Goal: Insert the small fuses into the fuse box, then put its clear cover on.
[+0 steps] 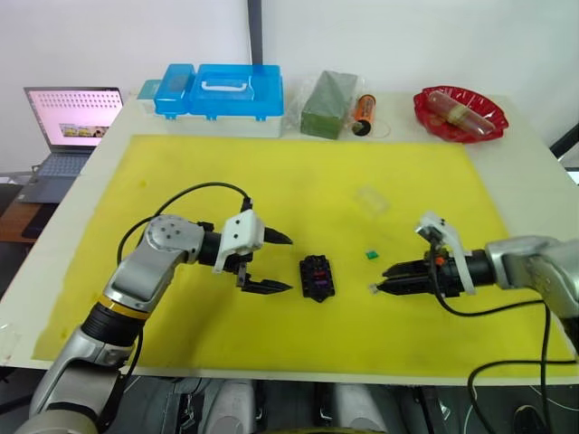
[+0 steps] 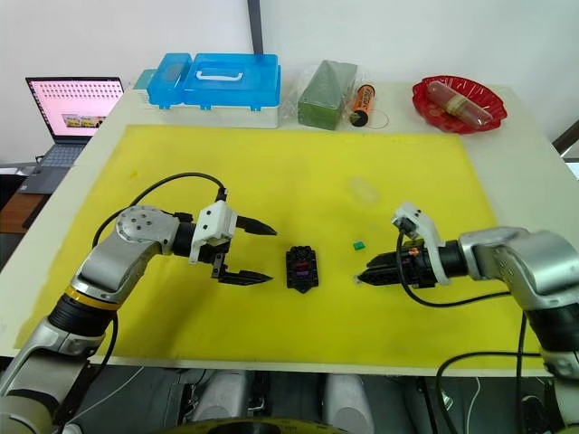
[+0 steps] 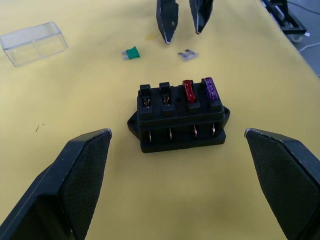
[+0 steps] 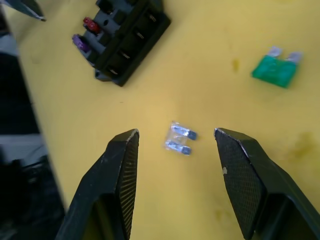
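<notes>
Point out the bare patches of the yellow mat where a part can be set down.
Bare mat runs from the blue plastic case down to the black fuse box, and again along the near edge. It is crowded around the box: open left gripper, open right gripper, the green fuse, the clear fuse.

laptop (image 1: 68, 136) near the left edge, screen unreadable.
</notes>
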`<action>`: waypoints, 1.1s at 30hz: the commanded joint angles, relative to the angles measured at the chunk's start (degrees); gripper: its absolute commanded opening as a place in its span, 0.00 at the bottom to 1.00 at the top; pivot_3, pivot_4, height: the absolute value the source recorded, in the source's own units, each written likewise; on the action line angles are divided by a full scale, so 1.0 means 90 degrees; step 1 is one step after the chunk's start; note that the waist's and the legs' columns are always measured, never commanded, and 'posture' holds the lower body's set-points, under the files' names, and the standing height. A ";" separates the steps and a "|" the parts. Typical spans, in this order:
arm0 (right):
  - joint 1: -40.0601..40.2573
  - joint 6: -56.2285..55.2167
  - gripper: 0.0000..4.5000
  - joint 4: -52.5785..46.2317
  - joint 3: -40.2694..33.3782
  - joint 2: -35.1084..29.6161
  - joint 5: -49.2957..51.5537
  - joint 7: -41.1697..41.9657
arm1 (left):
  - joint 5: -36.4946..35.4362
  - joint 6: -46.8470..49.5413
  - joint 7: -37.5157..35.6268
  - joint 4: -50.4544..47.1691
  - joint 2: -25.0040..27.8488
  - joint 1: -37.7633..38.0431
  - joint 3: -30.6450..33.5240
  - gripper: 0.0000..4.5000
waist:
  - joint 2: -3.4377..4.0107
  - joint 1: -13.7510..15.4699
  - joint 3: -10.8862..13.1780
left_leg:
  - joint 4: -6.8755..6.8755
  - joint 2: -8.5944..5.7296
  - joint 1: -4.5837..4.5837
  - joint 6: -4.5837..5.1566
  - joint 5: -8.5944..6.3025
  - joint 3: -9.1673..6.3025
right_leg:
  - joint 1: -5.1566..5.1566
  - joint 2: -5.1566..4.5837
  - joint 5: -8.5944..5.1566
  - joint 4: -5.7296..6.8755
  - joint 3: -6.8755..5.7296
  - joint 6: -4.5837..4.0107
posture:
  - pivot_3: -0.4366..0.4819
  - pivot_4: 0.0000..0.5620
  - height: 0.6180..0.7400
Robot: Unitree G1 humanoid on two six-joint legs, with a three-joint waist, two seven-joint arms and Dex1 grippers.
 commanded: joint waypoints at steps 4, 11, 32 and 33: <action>-0.0695 0.0085 0.57 0.0645 0.0901 -0.0157 -0.0390 0.0688 | -0.0032 -0.0010 0.0087 -0.0281 0.0030 0.0055 0.0056 1.00 | 0.0000 0.0009 0.0000 | 0.0000 -0.0006 -0.0006 0.0000 0.0000 0.0001 | -0.0001 -0.0012 0.0000 -0.0003 -0.0002 0.0000 | 0.48 0.27 1.00; -0.1103 -0.0021 0.57 0.1177 0.1455 -0.0006 -0.0781 0.1072 | -0.0043 0.0047 0.0173 -0.0384 0.0024 0.0124 0.0071 1.00 | 0.0000 0.0005 0.0000 | 0.0001 -0.0007 -0.0004 0.0000 0.0000 0.0002 | -0.0001 -0.0017 0.0001 -0.0002 -0.0002 0.0001 | 0.48 0.27 1.00; -0.1119 0.0955 0.57 0.1316 0.1405 0.0509 -0.0490 0.1162 | -0.0079 0.0099 0.0273 -0.0481 0.0005 0.0149 0.0047 1.00 | 0.0001 0.0001 -0.0001 | 0.0001 -0.0003 -0.0003 0.0000 0.0000 0.0001 | -0.0001 -0.0021 0.0001 -0.0001 -0.0003 0.0001 | 0.48 0.27 1.00; -0.1107 0.0962 0.57 0.1321 0.1396 0.0520 -0.0494 0.1148 | -0.0082 0.0101 0.0271 -0.0488 0.0007 0.0151 0.0047 1.00 | 0.0001 -0.0002 -0.0001 | 0.0001 -0.0003 -0.0003 0.0000 0.0000 0.0001 | -0.0001 -0.0020 0.0001 -0.0001 -0.0004 0.0001 | 0.48 0.27 1.00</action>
